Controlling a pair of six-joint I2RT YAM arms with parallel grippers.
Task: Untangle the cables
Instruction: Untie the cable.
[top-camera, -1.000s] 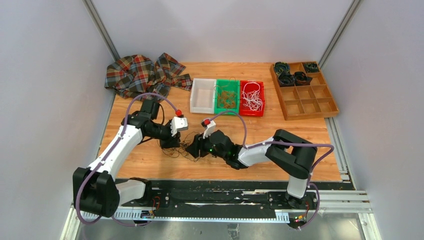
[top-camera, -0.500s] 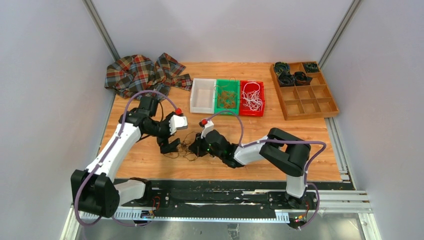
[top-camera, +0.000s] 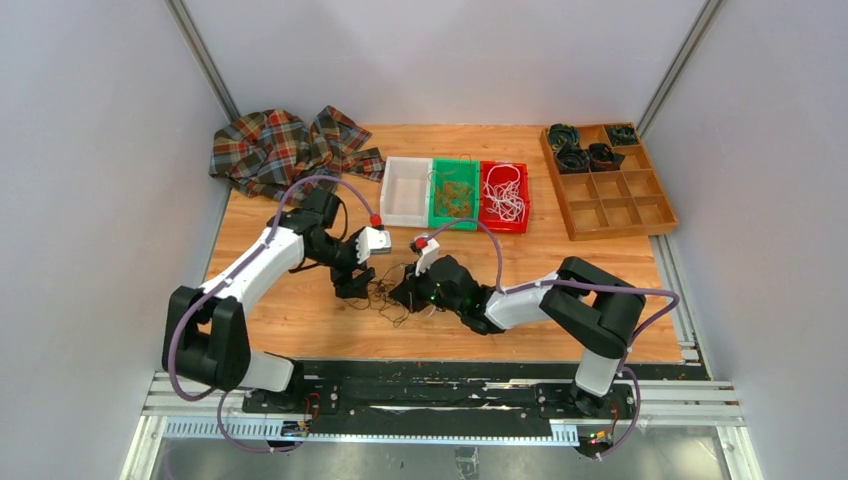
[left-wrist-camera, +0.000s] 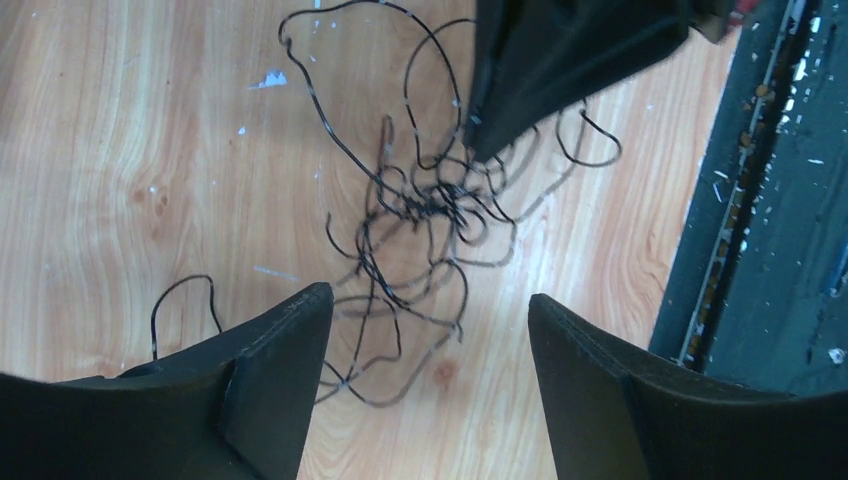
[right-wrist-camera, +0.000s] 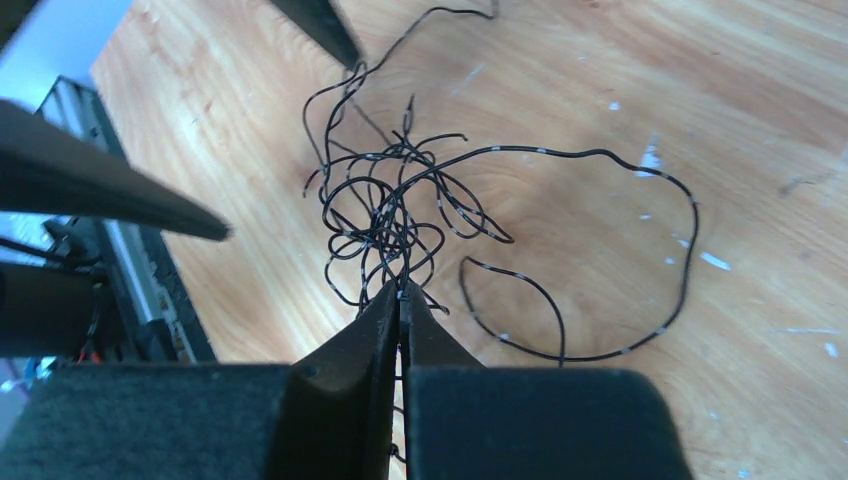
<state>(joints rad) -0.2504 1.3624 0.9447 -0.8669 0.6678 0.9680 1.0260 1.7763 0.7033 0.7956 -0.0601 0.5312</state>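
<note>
Black cables (top-camera: 385, 297) (left-wrist-camera: 420, 215) (right-wrist-camera: 400, 215): string-thin, glossy, snarled into one loose knot on the wooden bench (top-camera: 300, 322), between the two arms and well short of the trays. Dense at the core, all small overlapping loops. Out of it, several longer strands: a wide open arc sweeping off to one side in the right wrist view, a tall loop reaching away in the left wrist view. Faint pale flecks along some strands.

Right pincer (top-camera: 402, 296) (right-wrist-camera: 400, 292): closed, fingertips pressed together at the edge of the knot, pinching a strand there.

Left pincer (top-camera: 352, 287) (left-wrist-camera: 428, 300): wide open on the opposite side of the snarl, with the outer loops showing in the gap between its fingers. Nothing held; touching the wire or not, cannot tell.

Farther back on the bench, in a row: white tray (top-camera: 405, 195); green tray (top-camera: 436, 215) with copper-orange wires (top-camera: 457, 197); red tray (top-camera: 526, 215) with white wires (top-camera: 505, 195). At back left, a crumpled plaid cloth (top-camera: 275, 148). At back right, a divided wooden box (top-camera: 610, 200) with dark coils (top-camera: 580, 155) in its far compartments.
</note>
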